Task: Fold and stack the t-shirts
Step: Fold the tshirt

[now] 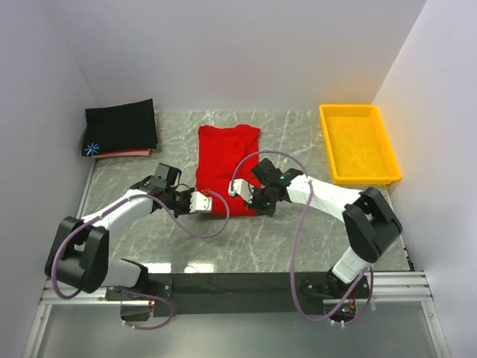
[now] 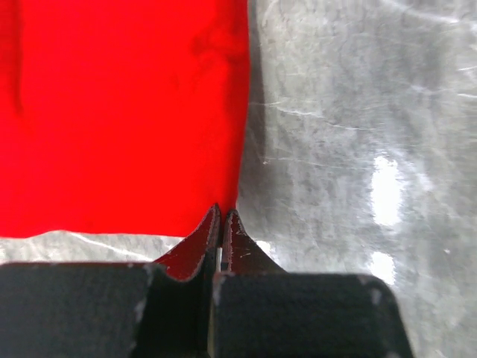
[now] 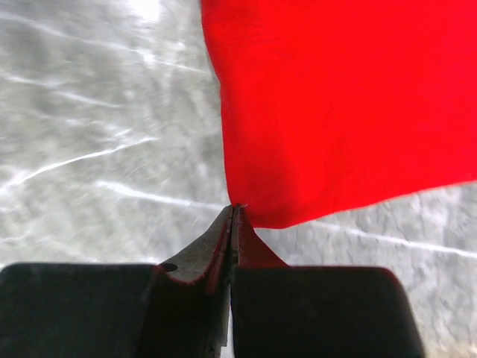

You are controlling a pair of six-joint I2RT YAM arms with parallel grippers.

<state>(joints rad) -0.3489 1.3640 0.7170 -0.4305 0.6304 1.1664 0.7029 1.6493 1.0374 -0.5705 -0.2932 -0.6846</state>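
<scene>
L hand (image 1: 209, 202), R hand (image 1: 237, 189) pinch red tee (image 1: 227, 153)

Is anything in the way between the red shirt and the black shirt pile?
Nothing visible. The left claw and right claw pinch the near corners of the red t-shirt, and only bare table lies between it and the black t-shirt at the far left. The yellow tray sits far right.

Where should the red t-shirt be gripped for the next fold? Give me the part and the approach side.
Grip the red t-shirt at the two corners of its near edge, coming in low from the arms' side. It lies flat, lengthwise away from them, so those corners sit closest. The left gripper and right gripper are shut on one each.
</scene>
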